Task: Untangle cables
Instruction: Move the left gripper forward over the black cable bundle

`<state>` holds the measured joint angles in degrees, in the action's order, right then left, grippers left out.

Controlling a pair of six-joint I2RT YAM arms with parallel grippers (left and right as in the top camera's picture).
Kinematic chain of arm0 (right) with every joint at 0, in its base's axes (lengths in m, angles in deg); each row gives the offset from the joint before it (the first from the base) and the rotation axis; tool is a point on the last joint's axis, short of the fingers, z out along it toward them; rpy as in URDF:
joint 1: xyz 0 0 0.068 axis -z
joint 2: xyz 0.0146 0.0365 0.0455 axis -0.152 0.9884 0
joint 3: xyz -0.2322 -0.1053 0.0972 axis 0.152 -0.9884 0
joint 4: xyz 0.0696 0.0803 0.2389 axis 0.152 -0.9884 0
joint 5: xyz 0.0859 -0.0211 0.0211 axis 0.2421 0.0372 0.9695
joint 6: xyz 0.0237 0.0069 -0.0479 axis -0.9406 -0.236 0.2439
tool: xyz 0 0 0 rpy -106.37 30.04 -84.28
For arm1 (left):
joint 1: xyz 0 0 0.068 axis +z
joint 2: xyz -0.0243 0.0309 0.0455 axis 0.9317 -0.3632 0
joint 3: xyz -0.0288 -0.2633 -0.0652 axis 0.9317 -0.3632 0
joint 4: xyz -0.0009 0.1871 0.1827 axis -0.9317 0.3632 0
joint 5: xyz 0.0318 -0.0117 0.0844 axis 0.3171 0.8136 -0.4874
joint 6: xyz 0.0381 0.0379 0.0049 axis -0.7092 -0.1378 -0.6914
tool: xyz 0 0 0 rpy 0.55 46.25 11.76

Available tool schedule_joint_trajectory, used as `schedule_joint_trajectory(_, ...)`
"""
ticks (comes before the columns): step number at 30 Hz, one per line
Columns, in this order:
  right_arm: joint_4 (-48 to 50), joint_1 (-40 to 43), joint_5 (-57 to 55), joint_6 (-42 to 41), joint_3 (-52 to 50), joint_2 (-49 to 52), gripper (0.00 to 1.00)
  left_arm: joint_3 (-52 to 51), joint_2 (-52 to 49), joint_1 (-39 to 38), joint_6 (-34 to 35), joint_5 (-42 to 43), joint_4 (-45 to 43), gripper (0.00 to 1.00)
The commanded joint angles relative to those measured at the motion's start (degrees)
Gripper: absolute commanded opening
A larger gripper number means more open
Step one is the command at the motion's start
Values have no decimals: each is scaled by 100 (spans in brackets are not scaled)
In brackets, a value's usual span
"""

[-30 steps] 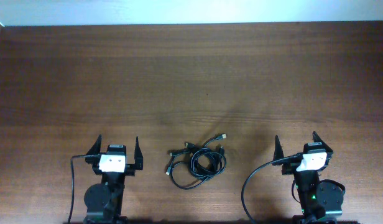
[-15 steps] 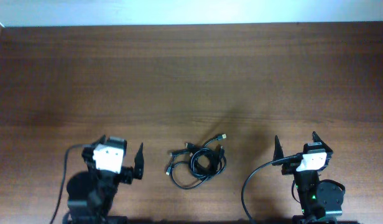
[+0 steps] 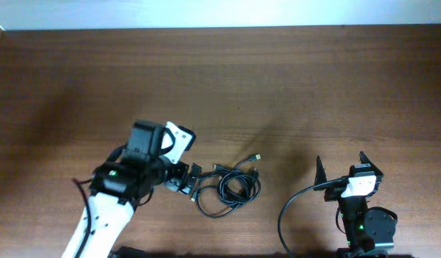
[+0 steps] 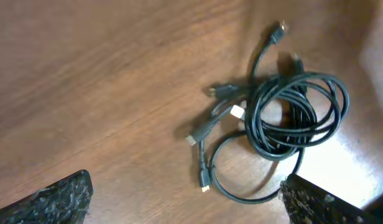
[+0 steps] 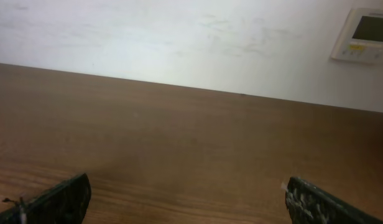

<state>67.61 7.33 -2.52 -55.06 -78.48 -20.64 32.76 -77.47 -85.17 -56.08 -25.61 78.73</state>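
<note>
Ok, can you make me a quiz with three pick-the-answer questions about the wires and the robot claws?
1. Where is the tangle of thin black cables?
A. between the black left claw and the black right claw
B. by the far wall
C. on top of the right arm

2. What colour is the wooden table?
A. white
B. brown
C. green

3. How is the left claw?
A. shut on a cable
B. open, holding nothing
C. hidden

Answers:
1 A, the overhead view shows the tangle between them.
2 B, the wood is brown all over.
3 B, the left wrist view shows it spread wide with nothing gripped.
</note>
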Motion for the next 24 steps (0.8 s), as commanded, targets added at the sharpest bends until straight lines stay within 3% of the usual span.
schedule_joint_trajectory(1,-22,31,72,39,-31,-31,99,114,-378,-229,-90,-44,13,99)
schedule_joint_trajectory(16,-22,31,74,39,-31,133,99,111,-422,-234,-94,-15,225,99)
schedule_joint_trajectory(24,-22,-83,55,39,-31,938,99,111,-426,-942,-85,-22,229,99)
